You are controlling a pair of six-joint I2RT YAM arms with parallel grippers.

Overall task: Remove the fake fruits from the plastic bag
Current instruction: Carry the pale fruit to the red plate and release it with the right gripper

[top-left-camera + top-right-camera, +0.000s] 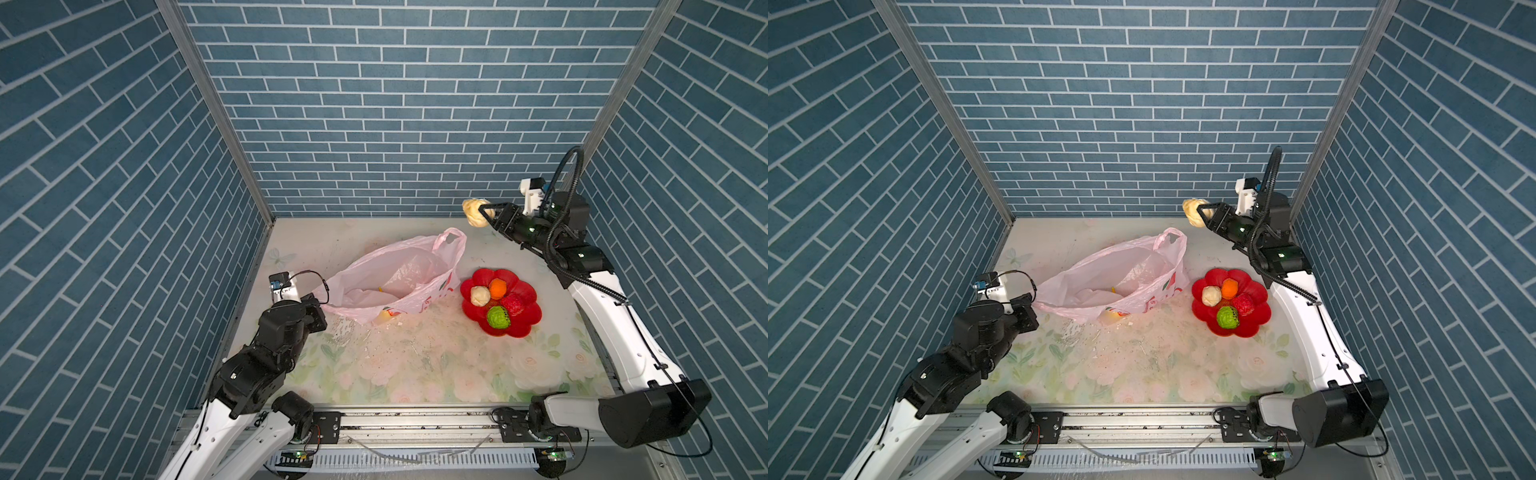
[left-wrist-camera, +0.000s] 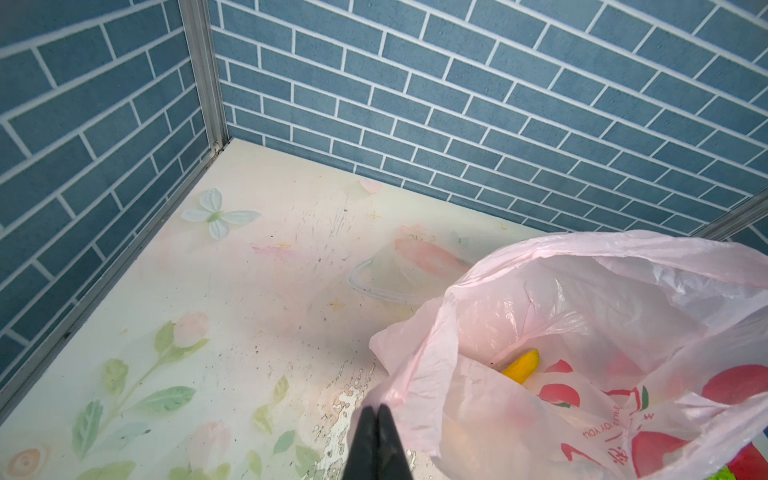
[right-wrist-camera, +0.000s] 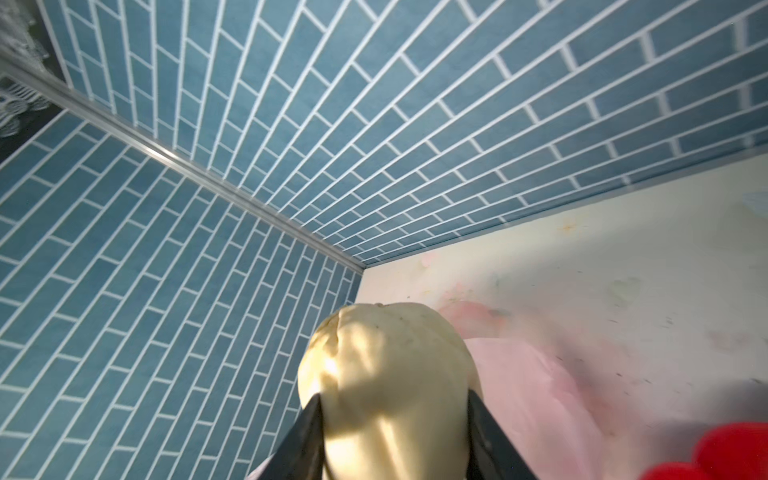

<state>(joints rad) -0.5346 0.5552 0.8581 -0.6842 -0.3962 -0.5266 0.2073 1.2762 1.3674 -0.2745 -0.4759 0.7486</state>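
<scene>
Blue brick-patterned walls (image 1: 415,104) close in on three sides of the floral tabletop (image 1: 415,365), whose print is worn and scuffed near the middle. The plastic bag (image 1: 399,270) lies on the tabletop left of centre, crumpled, with its mouth gaping wide and one loop handle standing up at the far end. To its right, near but not touching it, sits the red flower-shaped plate (image 1: 528,324). My left pincer (image 2: 377,409) is clenched on the bag's rim at the near left: in the left wrist view my two black fingers press flat together with a fold of pink film nipped at their tips. My right pincer (image 3: 395,397) is raised high above the tabletop, near the back wall and beyond the plate, and it grasps a beige lump (image 1: 473,211) that juts out past my fingertips, clear of the bag. Inside the bag, low down against the printed side, the yellow banana (image 2: 521,368) shows one end, the rest hidden by film. On the plate lie four fruits in a close cluster: a second beige lump (image 1: 480,296) on the left, a bumpy red ball (image 1: 512,304) on the right, a bumpy green ball (image 1: 498,318) nearest the front, and the small orange piece (image 1: 498,288) at the back.
</scene>
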